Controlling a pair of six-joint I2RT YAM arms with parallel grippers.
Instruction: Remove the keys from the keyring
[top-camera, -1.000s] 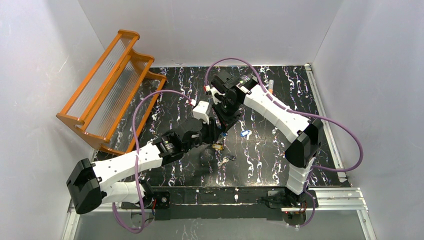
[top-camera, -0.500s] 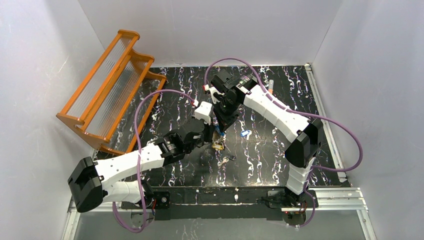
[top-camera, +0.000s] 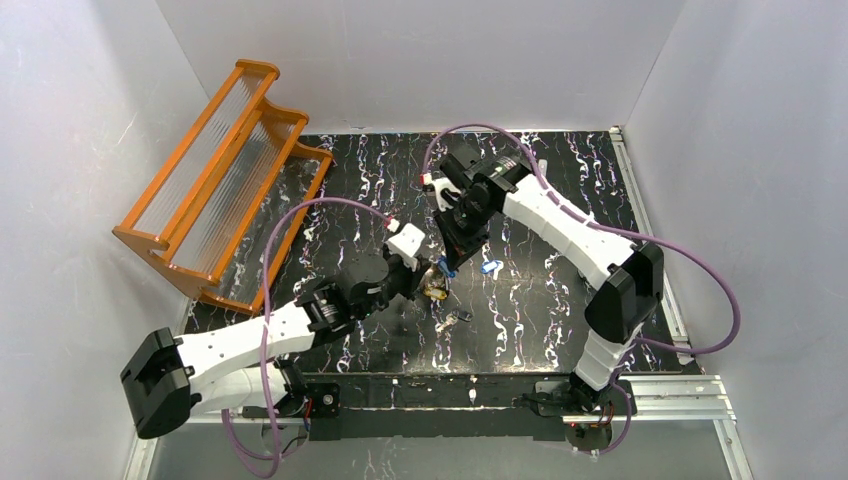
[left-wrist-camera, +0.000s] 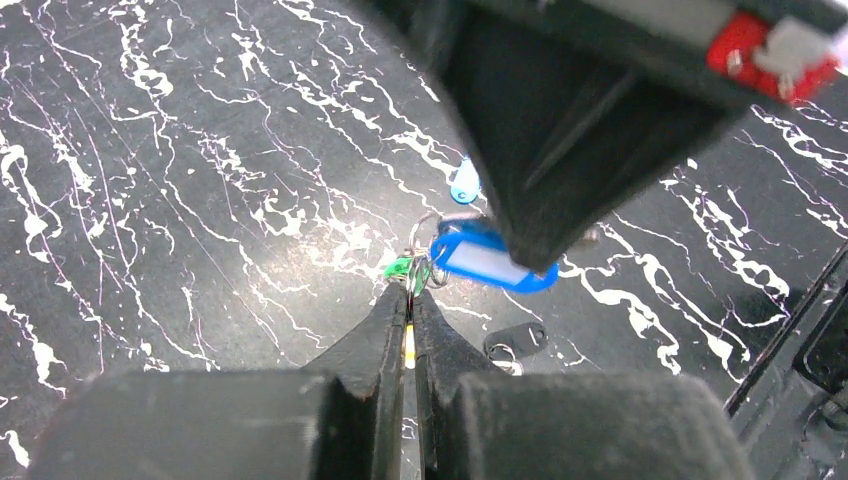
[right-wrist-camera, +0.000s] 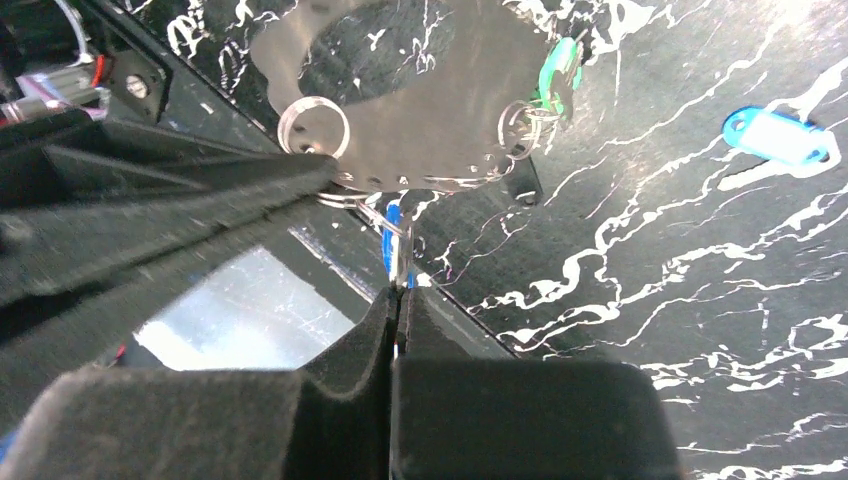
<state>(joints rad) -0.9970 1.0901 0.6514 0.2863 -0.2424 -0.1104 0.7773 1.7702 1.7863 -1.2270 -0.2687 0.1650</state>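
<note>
Grey keyring (right-wrist-camera: 440, 155): hanging upper centre, green key (right-wrist-camera: 556, 70) dangling.
Left tool (left-wrist-camera: 410, 295): pinching keyring's edge.
Right tool (right-wrist-camera: 398, 292): pinching blue tag (right-wrist-camera: 392, 235).

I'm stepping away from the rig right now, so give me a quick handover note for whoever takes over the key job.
Left gripper: shut, pinching the keys right by the green one.
Right gripper: shut on a small ring hanging off the keyring.
Where: the bunch sits between both grippers, mid-table.
Done: a blue tag and a small metal piece lie loose on the table.
Left: the green key and several rings are still on the keyring and need working off.
</note>
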